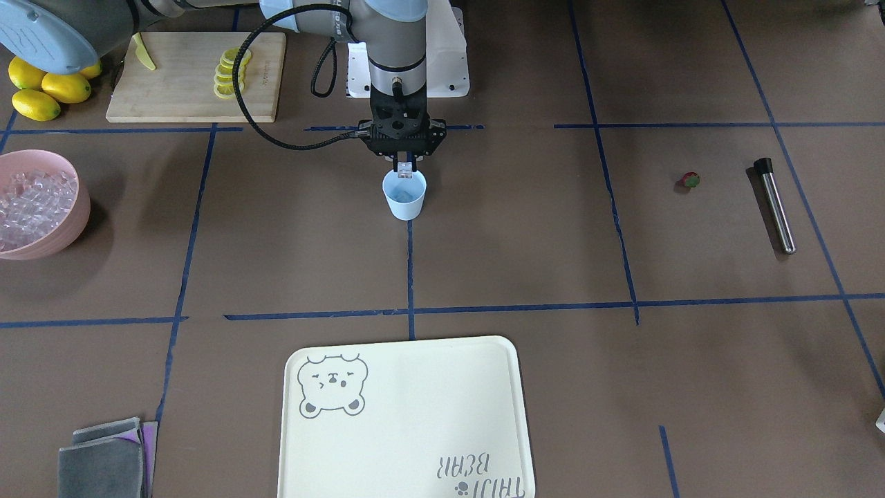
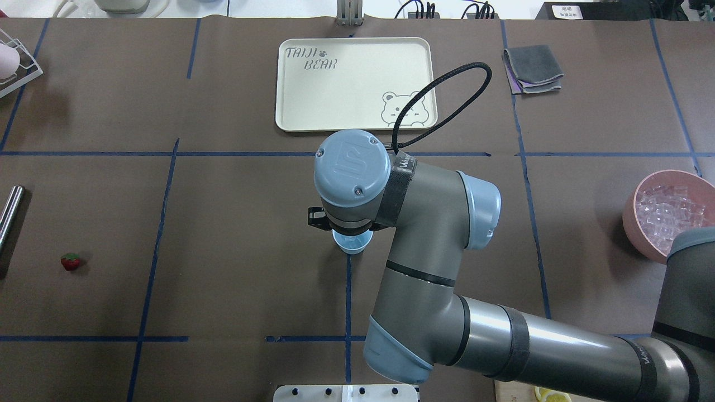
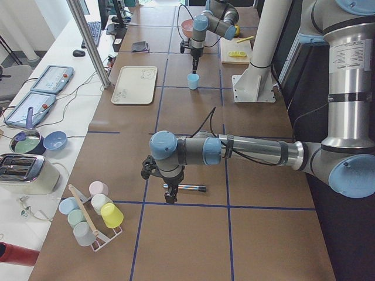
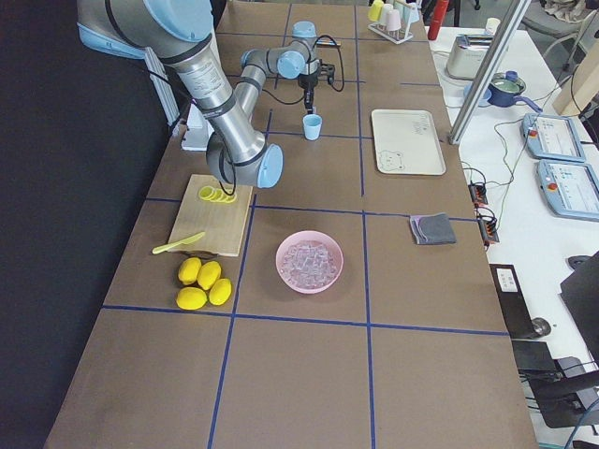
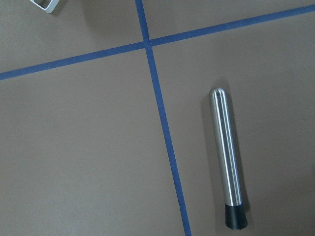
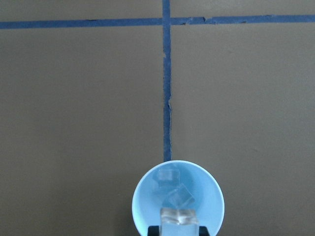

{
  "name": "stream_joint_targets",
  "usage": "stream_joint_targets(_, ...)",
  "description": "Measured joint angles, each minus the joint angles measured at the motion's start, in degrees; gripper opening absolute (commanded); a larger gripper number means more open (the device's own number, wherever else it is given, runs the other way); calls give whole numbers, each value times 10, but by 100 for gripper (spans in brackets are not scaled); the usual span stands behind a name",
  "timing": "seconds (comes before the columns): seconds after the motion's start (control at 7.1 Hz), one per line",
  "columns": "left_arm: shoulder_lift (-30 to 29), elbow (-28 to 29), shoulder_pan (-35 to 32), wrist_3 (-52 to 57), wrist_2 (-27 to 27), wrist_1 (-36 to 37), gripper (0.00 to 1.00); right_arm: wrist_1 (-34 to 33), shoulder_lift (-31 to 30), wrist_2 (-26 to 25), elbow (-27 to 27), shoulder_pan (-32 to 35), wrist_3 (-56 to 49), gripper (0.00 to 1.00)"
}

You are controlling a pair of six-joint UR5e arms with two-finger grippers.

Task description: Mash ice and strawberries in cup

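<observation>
Cup: one light-blue cup stands upright near the middle of the surface, on a blue tape line.
Ice in cup: two clear ice cubes lie at its bottom.
Held cube: one held cube sits just above the cup's rim.
Right claw: the right claw points straight down, pinched on the held cube.
Strawberry: one strawberry lies well apart from the cup, toward the robot's left.
Steel rod: one black-tipped steel rod lies flat near the strawberry.
Left claw: the left claw hangs over the steel rod; it is wide open.
Pink bowl: one pink bowl, full of many more clear cubes.
Lemons: four whole lemons beside one cutting board.
Tray: one cream tray.
</observation>
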Motion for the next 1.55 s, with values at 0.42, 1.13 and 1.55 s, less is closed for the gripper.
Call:
stream_joint_targets(0.42,0,3,1,0,0,0,100,2,-2,-15,-8,-16,0,99)
stream_joint_targets(1.13,-4,0,1,1,5,0,100,3,-25,73,5,108,-64,99)
stream_joint_targets(1.55,-33,0,2,0,1,-7,100,4,-125,207,14,313,-328,99)
